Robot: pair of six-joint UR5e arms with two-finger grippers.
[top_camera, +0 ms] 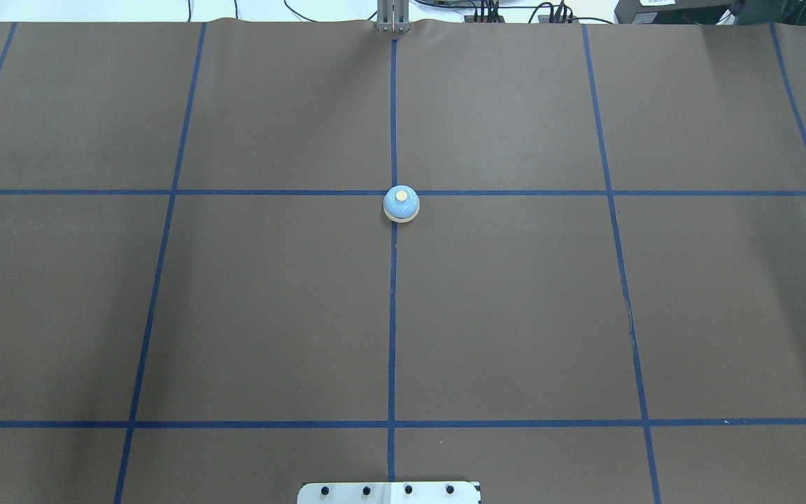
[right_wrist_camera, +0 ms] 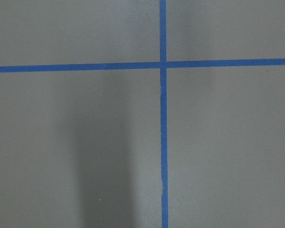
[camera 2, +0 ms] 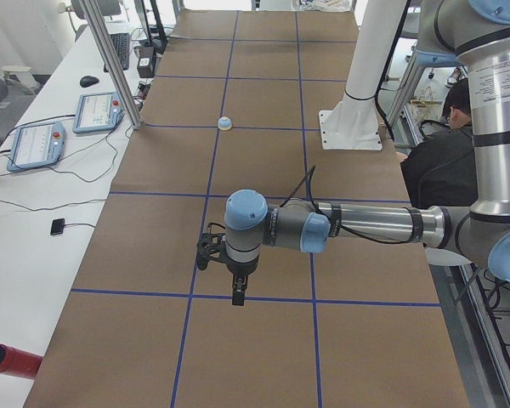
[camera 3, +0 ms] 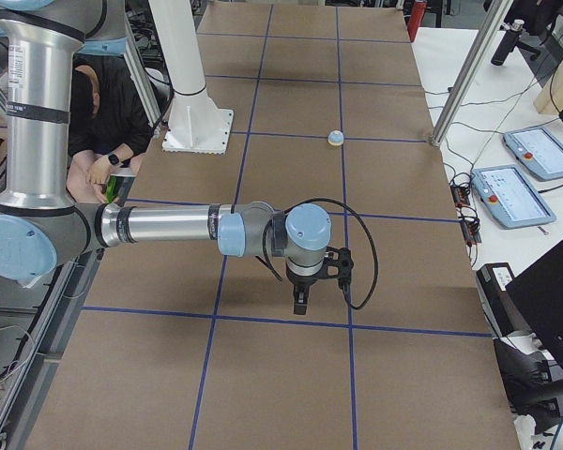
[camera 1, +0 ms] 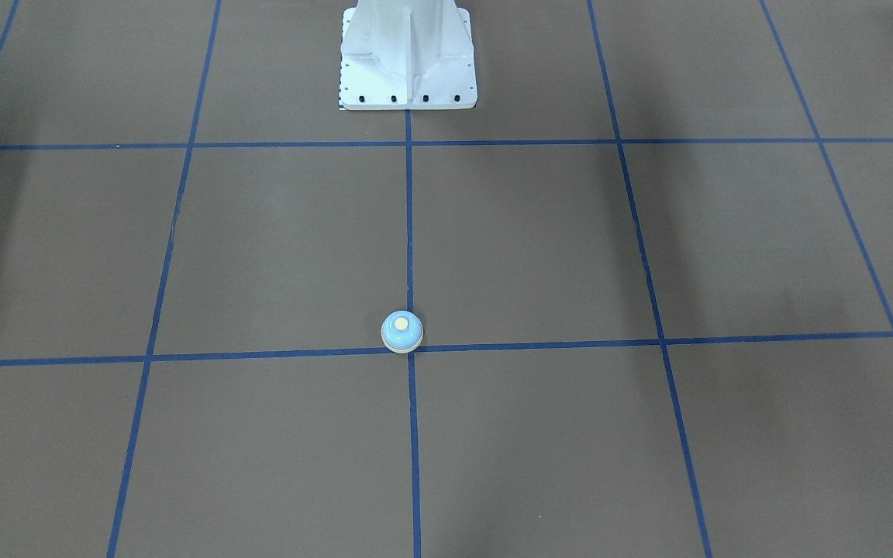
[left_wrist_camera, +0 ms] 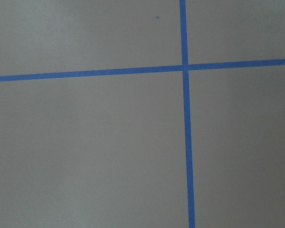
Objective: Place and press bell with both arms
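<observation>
The bell (top_camera: 401, 204), a small light-blue dome with a cream button and cream rim, stands upright on the brown table where two blue tape lines cross. It also shows in the front-facing view (camera 1: 401, 332), the exterior left view (camera 2: 225, 123) and the exterior right view (camera 3: 335, 138). My left gripper (camera 2: 237, 297) shows only in the exterior left view, hanging above the table far from the bell; I cannot tell if it is open or shut. My right gripper (camera 3: 299, 306) shows only in the exterior right view, also far from the bell; I cannot tell its state. Both wrist views show only table and tape.
The white pedestal base (camera 1: 408, 58) stands at the robot's edge of the table. Blue tape lines (top_camera: 392, 315) grid the brown table. Teach pendants (camera 2: 38, 143) and cables lie on the white side bench. A seated person (camera 2: 442, 161) is beside the robot. A red cylinder (camera 2: 8, 360) lies near the bench corner.
</observation>
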